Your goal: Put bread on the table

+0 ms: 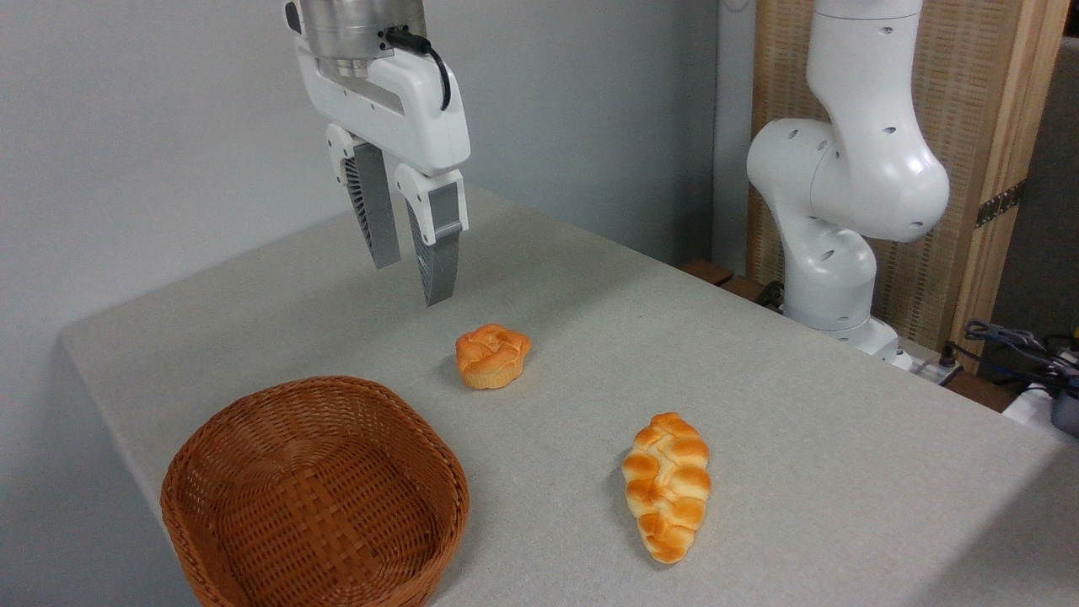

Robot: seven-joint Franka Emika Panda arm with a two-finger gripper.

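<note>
The bread (667, 485), a long braided golden loaf, lies flat on the table (801, 405) at the front right of centre. My gripper (411, 282) hangs in the air well up and to the left of the loaf, above the back left part of the table. Its grey fingers (438, 253) point down with a wide gap between them, and nothing sits in that gap. The bread is far from the gripper and untouched.
A small round orange bun (492, 355) rests on the table, below and right of the gripper. A brown wicker basket (314, 497), nothing in it, stands at the front left corner. The arm's white base (843, 211) rises at the back right, with cables (1020, 346) beyond the table edge.
</note>
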